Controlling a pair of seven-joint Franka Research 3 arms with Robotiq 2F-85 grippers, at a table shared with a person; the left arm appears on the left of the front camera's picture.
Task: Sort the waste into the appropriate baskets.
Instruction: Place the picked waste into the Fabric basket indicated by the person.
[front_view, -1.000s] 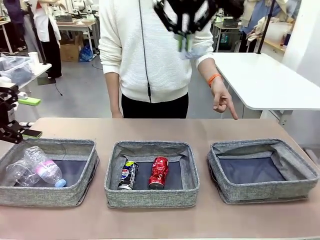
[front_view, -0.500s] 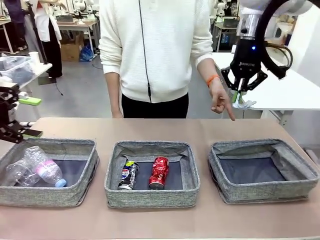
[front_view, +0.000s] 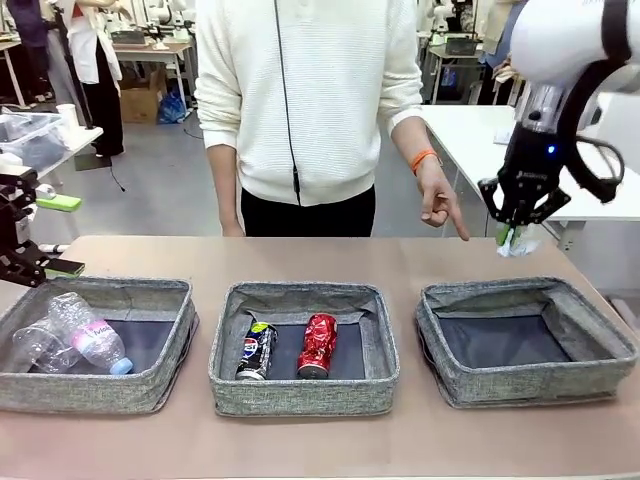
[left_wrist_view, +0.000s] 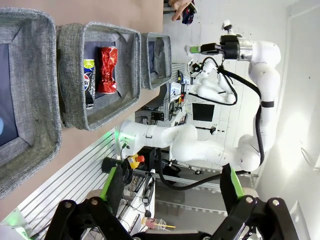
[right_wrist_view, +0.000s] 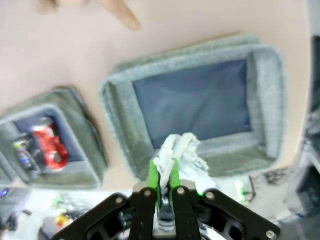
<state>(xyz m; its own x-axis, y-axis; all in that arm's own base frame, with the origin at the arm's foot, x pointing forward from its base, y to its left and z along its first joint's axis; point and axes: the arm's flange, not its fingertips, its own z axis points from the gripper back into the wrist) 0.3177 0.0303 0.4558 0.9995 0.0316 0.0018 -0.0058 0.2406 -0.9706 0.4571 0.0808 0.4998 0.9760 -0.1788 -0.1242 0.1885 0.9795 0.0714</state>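
Note:
My right gripper hangs above the far edge of the right basket, shut on a crumpled white paper wad. In the right wrist view the wad sits between the pads over that basket's dark bottom. The middle basket holds a dark logo can and a crushed red can. Lying in the left basket are a clear bottle with a blue cap and a clear plastic cup. My left gripper stays at the far left, open.
A person in a white sweater stands at the far side, one hand pointing down toward the table near the right basket. A white table stands behind on the right.
My right arm has swung from the top middle across to the right and down with the paper wad, now over the right basket. The left arm stayed put.

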